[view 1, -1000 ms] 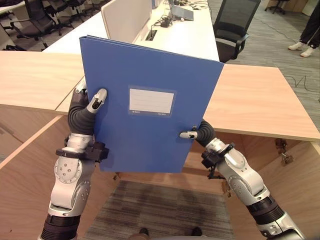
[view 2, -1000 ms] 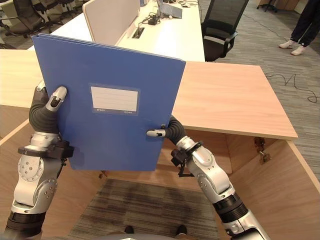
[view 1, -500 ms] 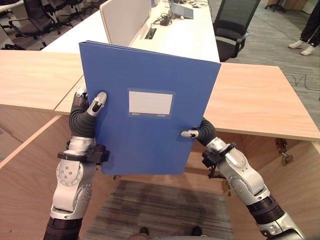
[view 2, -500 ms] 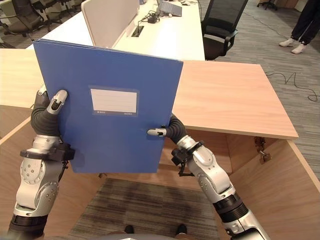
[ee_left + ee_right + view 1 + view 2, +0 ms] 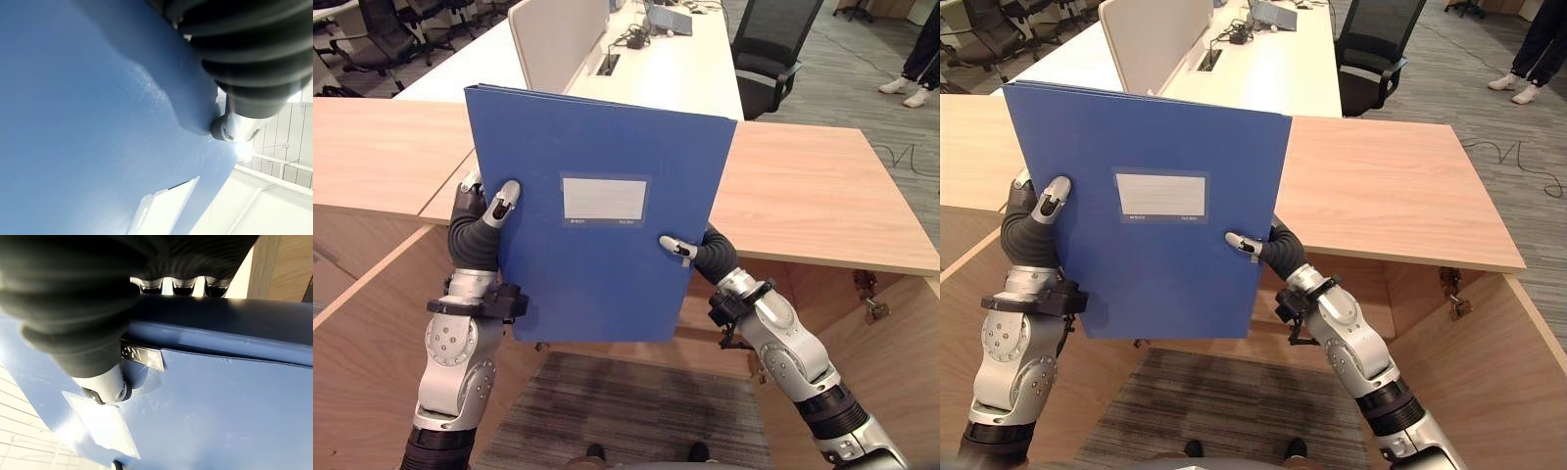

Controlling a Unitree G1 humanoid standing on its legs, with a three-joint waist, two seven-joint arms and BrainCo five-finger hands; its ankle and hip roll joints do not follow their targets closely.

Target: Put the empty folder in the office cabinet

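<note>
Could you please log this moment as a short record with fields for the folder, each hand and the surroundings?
folder: blue folder, upright, held above the wooden cabinet top, label facing the camera
left hand: left hand pinching the folder's left edge, thumb on the front
right hand: right hand pinching the right edge, thumb on the front
surroundings: white desk and office chair beyond

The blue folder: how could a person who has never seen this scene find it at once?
Look above the open wooden cabinet, in front of the white desks. The blue folder stands upright there, pinched between the left hand and right hand. A pale label marks its blue cover.
</note>
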